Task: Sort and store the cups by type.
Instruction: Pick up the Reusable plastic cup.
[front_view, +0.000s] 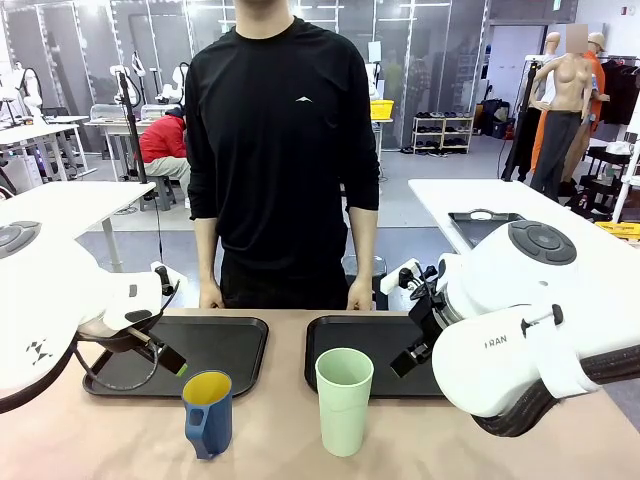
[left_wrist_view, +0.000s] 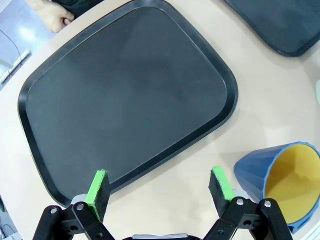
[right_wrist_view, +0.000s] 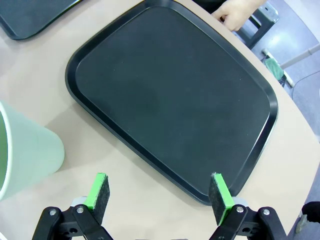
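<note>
**A:** Where do things stand?

**B:** Nothing is sorted yet. The blue cup (front_view: 207, 412) and the mint tumbler (front_view: 344, 400) both stand upright on the surface (front_view: 280, 445), on the robot's side of two black trays. The blue cup is just in front of the left tray (left_wrist_view: 130, 95) and the tumbler just in front of the right tray (right_wrist_view: 175, 95). Both trays are bare.

**A:** And the claws?

**B:** The left claw (left_wrist_view: 160, 187) is spread wide with nothing between its pads. It hangs over the left tray's near rim, the blue cup off to one side. The right claw (right_wrist_view: 160, 190) is likewise spread and empty over the right tray's near rim, the tumbler beside it.

**A:** So the step in hand is the first pickup?

**B:** I'd judge so. Each arm has a cup near it, so one type per tray looks sensible. For the blue cup, come down over the rim and pinch one wall, away from the handle. I think the handle faces the robot, but the wrist view crops it, so I wouldn't swear to it. The tumbler is tall and looks light — a square grip should keep it from tipping.

**A:** Anything to watch?

**B:** The person's hand (front_view: 211, 296) rests on the far edge just behind the left tray, and the other one behind the right. Lift clear of the raised rims and set each cup well inside its tray.
</note>
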